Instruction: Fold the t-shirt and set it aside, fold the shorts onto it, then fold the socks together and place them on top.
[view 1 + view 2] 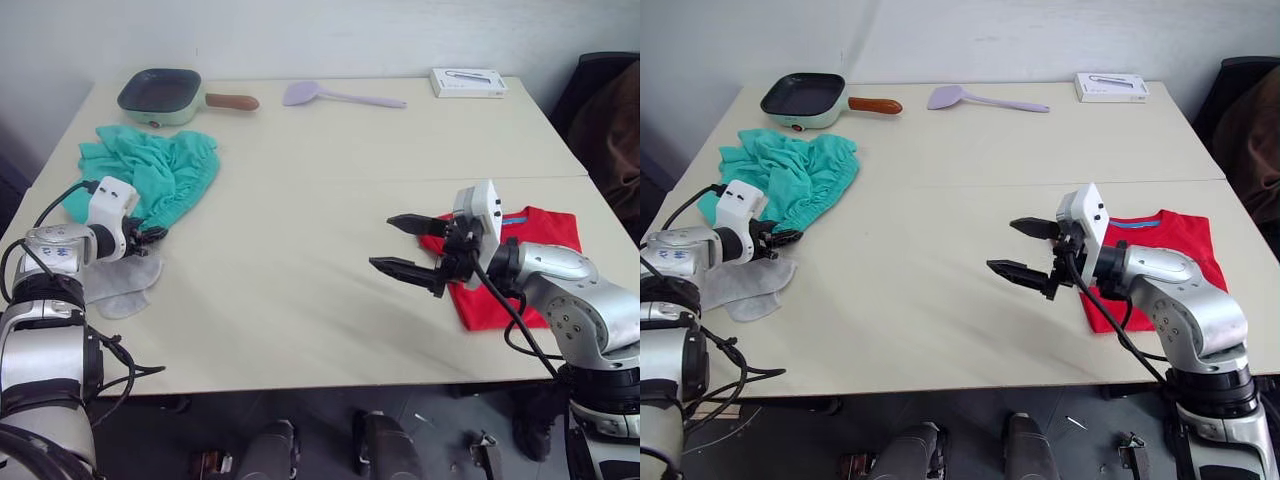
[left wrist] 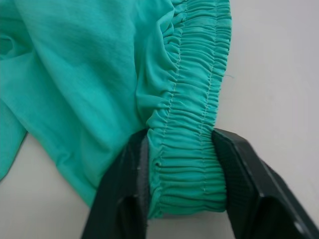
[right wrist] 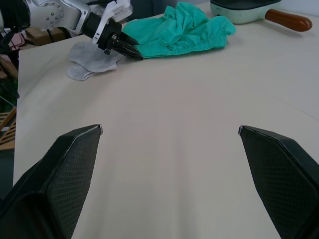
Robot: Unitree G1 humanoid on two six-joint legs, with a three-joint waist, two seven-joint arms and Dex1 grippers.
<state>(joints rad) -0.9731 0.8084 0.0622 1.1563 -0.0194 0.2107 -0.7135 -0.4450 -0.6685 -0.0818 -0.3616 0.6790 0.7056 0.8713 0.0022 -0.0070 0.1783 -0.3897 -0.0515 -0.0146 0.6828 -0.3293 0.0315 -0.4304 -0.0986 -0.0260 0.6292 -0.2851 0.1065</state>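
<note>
Teal cloth sits between my left gripper's (image 2: 182, 164) fingers (image 2: 119, 189): I have the shorts (image 1: 150, 170) pinched by the gathered elastic waistband (image 2: 192, 124), the two black fingers pressed against either side of the band with the fabric bunched between them; the rest of the shorts lies crumpled on the cream table (image 1: 320, 200) toward the far left, just this side of a pale green frying pan (image 1: 165, 95) with a brown handle; the socks (image 1: 125, 280) lie flat on the table beside and partly under my left wrist, light grey, touching the near edge of the shorts as far as I can tell; my right gripper (image 1: 405, 245) hangs above bare tabletop near the middle right, fingers spread wide with nothing between them, and its wrist view looks across the table to the left gripper and the teal heap; the t-shirt (image 1: 525, 260) is already a folded red rectangle on the right side of the table, blue neck label uppermost at its far edge, partly hidden behind my right forearm; at the far edge of the table I see a lilac spatula (image 1: 335, 96) and a small white box (image 1: 468, 82), well apart from the garments.
</note>
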